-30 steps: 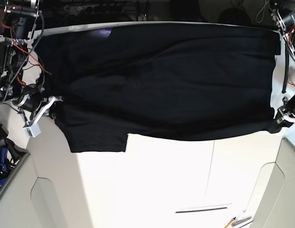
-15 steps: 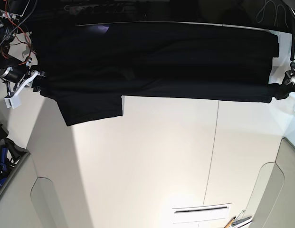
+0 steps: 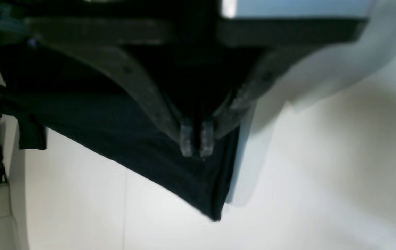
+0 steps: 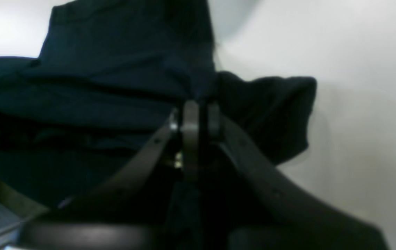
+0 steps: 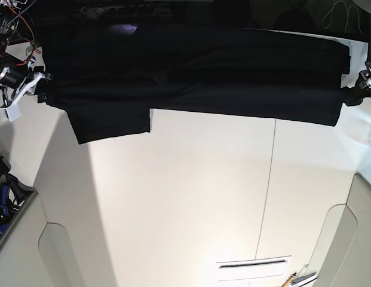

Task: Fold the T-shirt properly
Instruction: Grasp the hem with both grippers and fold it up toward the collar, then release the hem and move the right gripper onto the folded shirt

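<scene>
The black T-shirt (image 5: 203, 72) is stretched in a long band across the far side of the white table (image 5: 185, 197). One short sleeve (image 5: 110, 122) hangs toward the near side at the left. A small purple patch (image 5: 126, 28) shows at its far edge. My right gripper (image 5: 40, 91) is shut on the shirt's left end; in the right wrist view its fingertips (image 4: 191, 118) pinch bunched black cloth (image 4: 114, 86). My left gripper (image 5: 352, 91) is shut on the right end; in the left wrist view it (image 3: 196, 143) clamps the cloth (image 3: 132, 142) near a hanging corner.
A seam (image 5: 270, 179) runs down the tabletop. A dark slot (image 5: 254, 263) and a small tool (image 5: 300, 278) lie near the front edge. Wires and electronics (image 5: 9, 24) crowd the far left. Blue items (image 5: 2, 200) sit off the table's left side.
Both grippers have carried the shirt's near edge toward the far side. The black band has become narrower and more white table shows in front of it.
</scene>
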`<action>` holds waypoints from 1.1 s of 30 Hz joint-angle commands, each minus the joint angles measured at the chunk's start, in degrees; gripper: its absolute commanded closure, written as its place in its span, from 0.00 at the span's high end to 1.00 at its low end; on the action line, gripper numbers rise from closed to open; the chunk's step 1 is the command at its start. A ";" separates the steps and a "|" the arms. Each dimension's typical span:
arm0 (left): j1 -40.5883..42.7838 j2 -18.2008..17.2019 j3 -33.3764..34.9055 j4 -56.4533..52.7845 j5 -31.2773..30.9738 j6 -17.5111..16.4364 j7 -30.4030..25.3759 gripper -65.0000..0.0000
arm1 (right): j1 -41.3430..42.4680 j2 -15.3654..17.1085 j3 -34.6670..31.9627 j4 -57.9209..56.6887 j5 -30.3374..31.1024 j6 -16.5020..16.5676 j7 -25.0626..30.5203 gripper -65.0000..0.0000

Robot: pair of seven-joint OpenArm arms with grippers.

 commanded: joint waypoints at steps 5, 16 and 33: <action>-0.04 -1.62 -0.61 0.94 -1.22 -0.49 -0.20 0.00 | 0.13 1.11 0.55 1.18 -1.57 0.07 0.74 0.00; -0.07 -1.64 -0.61 0.96 -4.70 -0.49 3.17 0.35 | 0.15 1.11 0.55 3.04 -2.97 0.04 2.62 0.33; -0.07 -1.62 -0.61 0.96 -5.92 -0.49 2.75 0.35 | 15.37 0.96 -8.28 -2.78 -16.20 -0.57 15.93 0.43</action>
